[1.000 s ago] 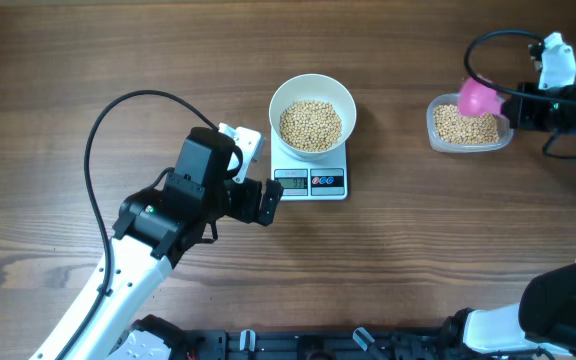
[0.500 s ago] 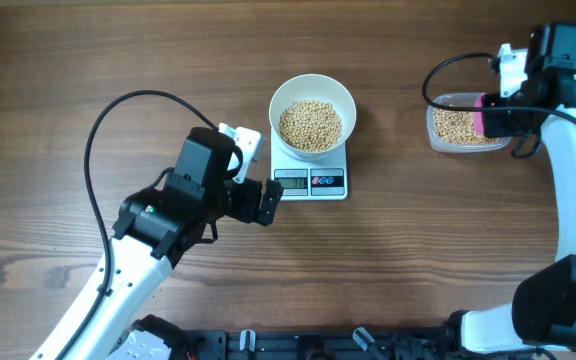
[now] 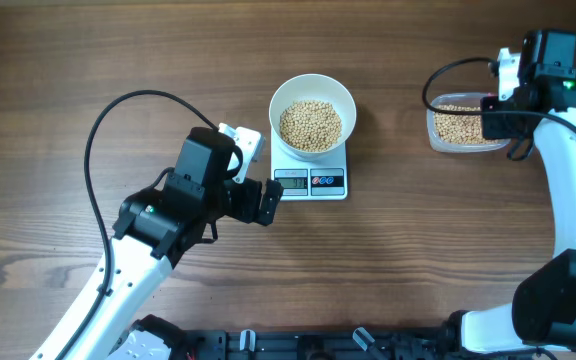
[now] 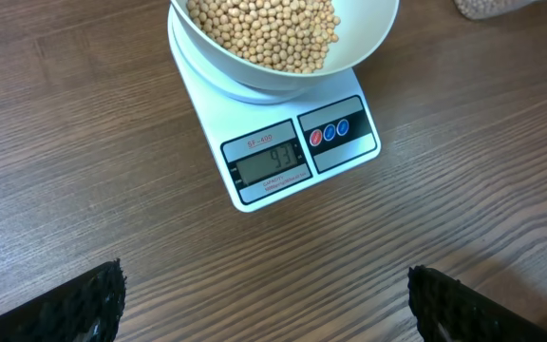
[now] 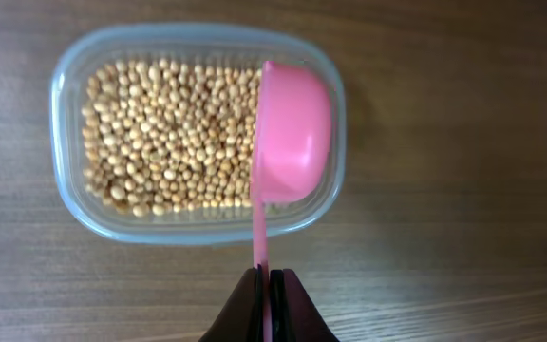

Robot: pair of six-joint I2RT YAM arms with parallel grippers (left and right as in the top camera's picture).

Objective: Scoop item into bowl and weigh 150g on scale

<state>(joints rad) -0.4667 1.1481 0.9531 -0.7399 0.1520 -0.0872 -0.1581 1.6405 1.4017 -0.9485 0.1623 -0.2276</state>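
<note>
On the wooden table, tan beans heap the white bowl.

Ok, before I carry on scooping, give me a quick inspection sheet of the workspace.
Surface: brown wooden table.
Job's things: white bowl, partly filled with beans, sits on the scale; clear tub holds more beans; pink scoop tilted on edge over one end of the tub.
Clutter: nothing seen.
Grippers: left gripper open, empty, facing the scale; right gripper shut on the scoop's handle.
Cables: a black cable loops above each arm.
Surroundings: nothing seen.
</note>
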